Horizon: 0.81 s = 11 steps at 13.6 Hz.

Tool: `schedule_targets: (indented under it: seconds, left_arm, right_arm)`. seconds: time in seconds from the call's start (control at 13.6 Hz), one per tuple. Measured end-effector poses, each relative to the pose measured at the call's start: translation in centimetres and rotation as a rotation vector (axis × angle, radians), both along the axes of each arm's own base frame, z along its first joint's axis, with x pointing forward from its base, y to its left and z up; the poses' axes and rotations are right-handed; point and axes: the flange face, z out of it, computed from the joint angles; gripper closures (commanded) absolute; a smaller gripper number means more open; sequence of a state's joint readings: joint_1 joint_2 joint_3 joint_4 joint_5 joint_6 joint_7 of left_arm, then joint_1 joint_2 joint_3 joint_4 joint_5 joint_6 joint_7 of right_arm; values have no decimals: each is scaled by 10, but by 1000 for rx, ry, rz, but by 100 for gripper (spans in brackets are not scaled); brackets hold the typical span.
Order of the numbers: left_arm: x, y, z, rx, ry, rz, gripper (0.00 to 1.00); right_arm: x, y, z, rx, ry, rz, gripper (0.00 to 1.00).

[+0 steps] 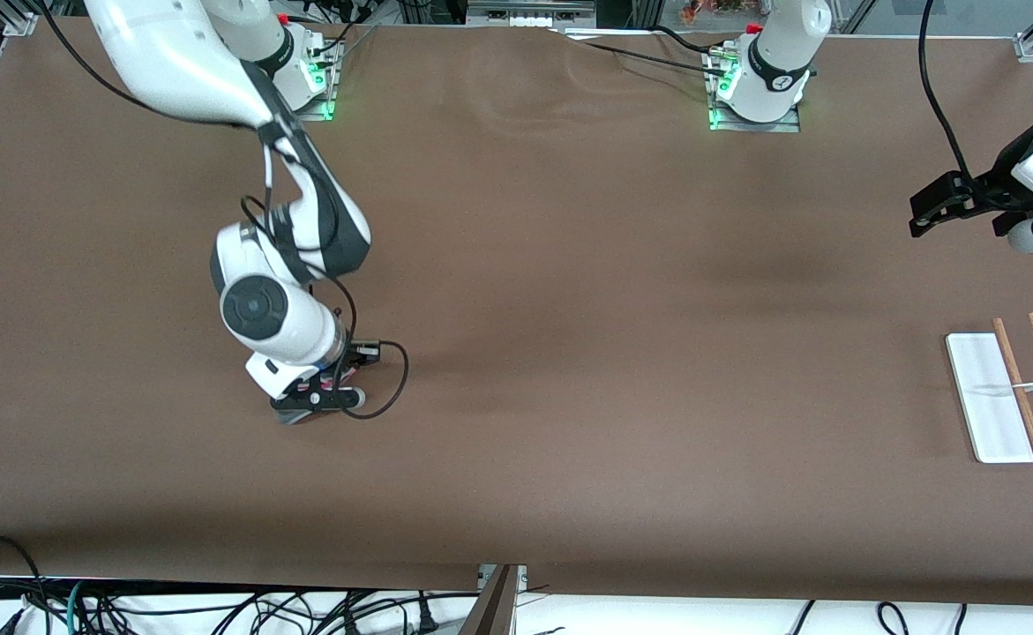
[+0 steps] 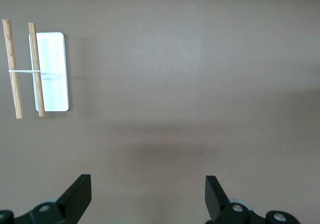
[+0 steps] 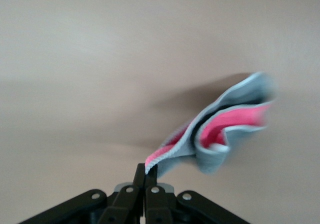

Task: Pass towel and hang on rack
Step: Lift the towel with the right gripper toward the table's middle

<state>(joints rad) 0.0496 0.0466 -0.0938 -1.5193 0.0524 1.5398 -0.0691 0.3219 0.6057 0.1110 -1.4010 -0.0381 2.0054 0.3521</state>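
Note:
My right gripper (image 3: 146, 170) is shut on one corner of the towel (image 3: 220, 134), a grey cloth with a pink inner side that curls away from the fingertips over the brown table. In the front view the right gripper (image 1: 318, 399) is low over the table toward the right arm's end, and its hand hides most of the towel. The rack (image 1: 992, 397) stands toward the left arm's end on a flat white base (image 2: 52, 69), with two wooden rods (image 2: 35, 69) and a thin crosspiece. My left gripper (image 2: 148, 194) is open and holds nothing. In the front view the left gripper (image 1: 932, 210) waits in the air, with the rack nearer the front camera.
A black cable (image 1: 388, 388) loops from the right wrist down beside its gripper. Brown table (image 1: 622, 370) spreads between the two grippers. The arm bases (image 1: 754, 97) stand along the edge farthest from the front camera.

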Motion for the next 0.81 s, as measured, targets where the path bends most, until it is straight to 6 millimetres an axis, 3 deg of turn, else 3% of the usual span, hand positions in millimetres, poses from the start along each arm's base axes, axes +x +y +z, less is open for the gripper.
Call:
schedule_targets:
  seconds: [0.15,0.44,0.59,0.81]
  left_arm:
    - [0,0,0,0,0,0,0]
    - [0,0,0,0,0,0,0]
    - [0,0,0,0,-1,0,0]
    - [0,0,0,0,-1,0,0]
  right_arm:
    - [-20,49,62,43,-54,73,100]
    - [-74,161,129,142,-180,233,100]
    - [-90,190,161,194,-249,273,100]
    - [-116,228,174,245,-302,330,100]
